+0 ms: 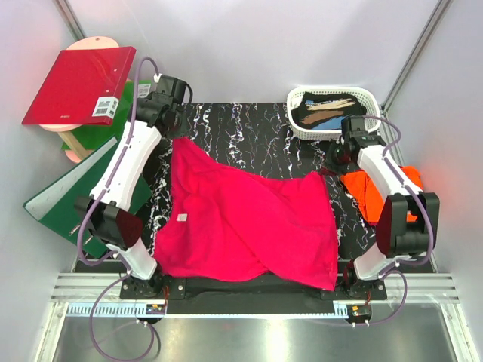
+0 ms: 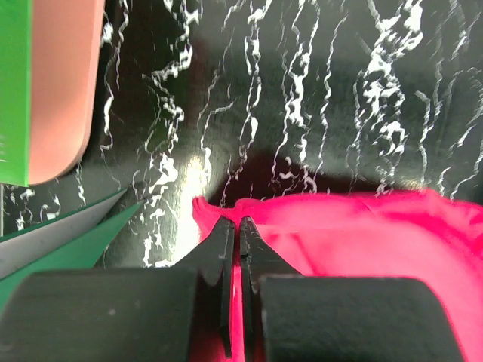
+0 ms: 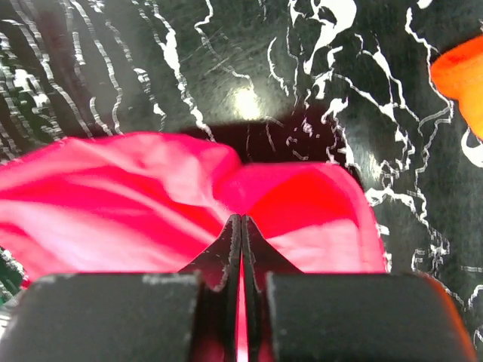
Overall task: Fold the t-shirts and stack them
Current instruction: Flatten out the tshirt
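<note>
A magenta-pink t-shirt point(image 1: 241, 219) lies spread and rumpled over the black marbled mat point(image 1: 249, 124), its near edge at the table front. My left gripper point(image 1: 175, 134) is shut on the shirt's far left corner point(image 2: 219, 211), with cloth pinched between the jaws. My right gripper point(image 1: 330, 170) is shut on the shirt's far right corner point(image 3: 302, 196), and pink fabric point(image 3: 113, 204) bunches around its tips. An orange t-shirt point(image 1: 377, 192) lies crumpled at the right edge, partly under the right arm; a bit of this orange t-shirt point(image 3: 460, 75) shows in the right wrist view.
A white basket point(image 1: 296, 98) with dark cloth stands at the back right. A red ring binder point(image 1: 75, 87) rests on a pink stand at the back left, and a green binder point(image 1: 64, 200) lies beside the left arm. Grey walls close in both sides.
</note>
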Robot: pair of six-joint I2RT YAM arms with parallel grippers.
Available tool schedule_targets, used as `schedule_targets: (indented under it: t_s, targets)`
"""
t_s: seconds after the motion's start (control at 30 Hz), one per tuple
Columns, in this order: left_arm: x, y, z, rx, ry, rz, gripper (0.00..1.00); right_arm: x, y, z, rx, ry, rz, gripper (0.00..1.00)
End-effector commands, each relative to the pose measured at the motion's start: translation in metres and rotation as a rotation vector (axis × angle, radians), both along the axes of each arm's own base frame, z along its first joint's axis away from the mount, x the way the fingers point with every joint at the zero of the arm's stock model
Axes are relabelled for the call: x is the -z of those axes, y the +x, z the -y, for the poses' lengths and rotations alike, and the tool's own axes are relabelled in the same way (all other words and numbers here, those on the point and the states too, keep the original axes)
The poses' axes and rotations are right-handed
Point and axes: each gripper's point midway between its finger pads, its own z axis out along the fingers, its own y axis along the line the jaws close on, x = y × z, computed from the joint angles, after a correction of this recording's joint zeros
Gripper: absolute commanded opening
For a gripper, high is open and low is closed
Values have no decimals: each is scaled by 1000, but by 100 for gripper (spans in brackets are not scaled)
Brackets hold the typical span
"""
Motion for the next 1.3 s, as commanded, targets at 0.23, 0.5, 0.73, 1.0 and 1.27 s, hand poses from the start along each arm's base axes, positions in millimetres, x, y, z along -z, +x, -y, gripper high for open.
schedule_targets:
  t_s: [0.23,0.5,0.73,1.0,1.27]
  targets:
    - [-13,18,-3,0,-57,57,0,-16,27,9,-13,-61,64,99]
    - [-2,22,-16,-28,-61,20,0,29,19,0,-5,-13,-107,92]
    - [14,20,-21,-36,-60,-22,0,63,30,-6,8,12,-202,87]
    - [20,22,-22,-39,-61,-35,0,86,28,-4,15,-4,-309,80]
    - [24,20,-26,-42,-57,-44,0,85,3,7,16,-54,-355,80]
